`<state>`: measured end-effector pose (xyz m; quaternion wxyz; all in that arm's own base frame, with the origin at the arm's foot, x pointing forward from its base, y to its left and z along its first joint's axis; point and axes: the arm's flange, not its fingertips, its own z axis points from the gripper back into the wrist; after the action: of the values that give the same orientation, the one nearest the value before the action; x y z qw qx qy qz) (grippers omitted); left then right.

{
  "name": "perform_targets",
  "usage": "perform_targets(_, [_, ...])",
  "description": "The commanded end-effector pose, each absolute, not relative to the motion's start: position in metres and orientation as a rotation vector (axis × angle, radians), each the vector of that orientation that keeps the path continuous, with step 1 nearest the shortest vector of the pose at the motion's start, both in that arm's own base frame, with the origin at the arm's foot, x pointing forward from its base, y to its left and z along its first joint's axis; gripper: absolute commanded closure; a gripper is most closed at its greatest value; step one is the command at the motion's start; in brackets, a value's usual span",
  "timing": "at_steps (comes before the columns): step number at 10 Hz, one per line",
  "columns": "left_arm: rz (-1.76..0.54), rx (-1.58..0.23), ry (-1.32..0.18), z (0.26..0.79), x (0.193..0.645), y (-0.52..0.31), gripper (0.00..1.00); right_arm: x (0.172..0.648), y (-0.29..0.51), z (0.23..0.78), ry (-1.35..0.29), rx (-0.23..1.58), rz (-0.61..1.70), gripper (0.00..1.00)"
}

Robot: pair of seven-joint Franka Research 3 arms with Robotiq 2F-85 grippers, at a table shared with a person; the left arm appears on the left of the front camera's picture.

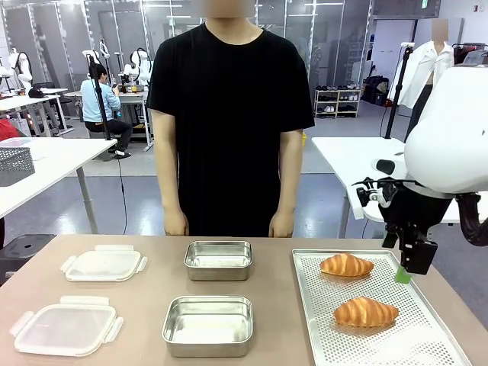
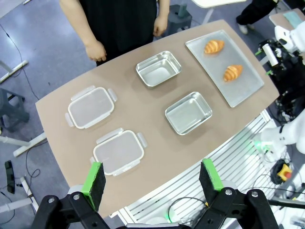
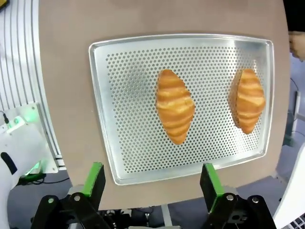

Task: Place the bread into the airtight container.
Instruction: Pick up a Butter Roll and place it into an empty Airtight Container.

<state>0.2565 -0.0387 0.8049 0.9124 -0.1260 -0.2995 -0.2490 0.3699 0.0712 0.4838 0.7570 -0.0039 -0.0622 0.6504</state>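
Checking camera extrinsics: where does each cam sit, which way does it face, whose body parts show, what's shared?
Front view: fixed between the arms at the robot's edge, facing across the table at the person; right gripper hangs open above the perforated tray.
Left wrist view: high over the robot's edge, looking down on the table; left gripper open at bottom, person's hand at top.
Right wrist view: above the tray, looking straight down; own green-padded fingers at bottom.
Shared: both croissants on the tray, in all three.

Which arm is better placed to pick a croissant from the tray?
Right. The right gripper hangs open above the perforated tray, facing the near croissant; the left gripper sits high, far from it.
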Motion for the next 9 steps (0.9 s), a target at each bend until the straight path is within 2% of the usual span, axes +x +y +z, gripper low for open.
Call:
perform_targets(1, [-0.515,-0.260,-0.618,0.805,0.256,-0.039,0.00,0.370,0.073,0.490,-0.149,-0.018,1.397,0.00])
perform_targets(5, [-0.515,-0.260,-0.618,0.805,0.256,-0.039,0.00,0.370,0.071,0.487,-0.138,-0.019,1.412,0.00])
perform_targets(9, [-0.515,-0.260,-0.618,0.805,0.256,-0.039,0.00,0.405,0.070,0.427,-0.106,0.022,1.479,0.00])
